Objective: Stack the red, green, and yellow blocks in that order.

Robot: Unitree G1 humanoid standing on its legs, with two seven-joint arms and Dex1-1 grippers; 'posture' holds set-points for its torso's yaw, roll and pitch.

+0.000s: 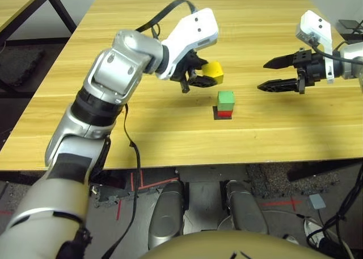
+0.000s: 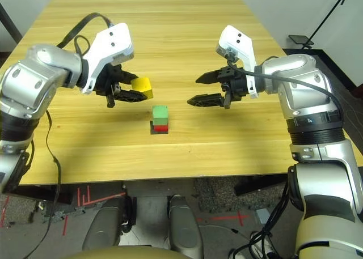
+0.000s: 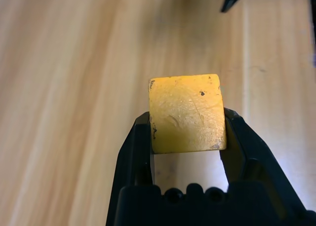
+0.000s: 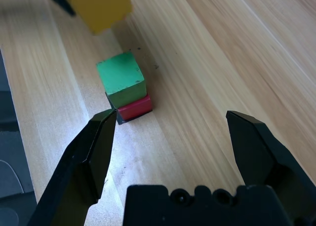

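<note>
Nearest on the light wooden plank table point(image 2: 187, 157): a small matte red cube point(image 2: 161, 128), resting on a flat black square patch point(image 2: 155, 130) whose dark edge peeks out beneath it. Directly on top, a small matte green cube point(image 2: 160, 113) of equal size, sitting squarely, faces roughly aligned with the red one.

Just beyond and to the left of that two-block stack: left gripper point(image 1: 205, 73), black two-fingered, on a white wrist and silver forearm, clenched on a small matte yellow cube point(image 1: 214, 72). Cube pinched by two opposite faces between the fingertips point(image 3: 141, 137), held in the air clear of the tabletop, higher than the green cube and off to its side, not above it. A few dark specks on the yellow face in the left wrist view.

To the right of the stack, near it but apart: right gripper point(image 2: 197, 89), fingers spread wide, empty, tips pointing toward the stack, hovering above the table.
</note>
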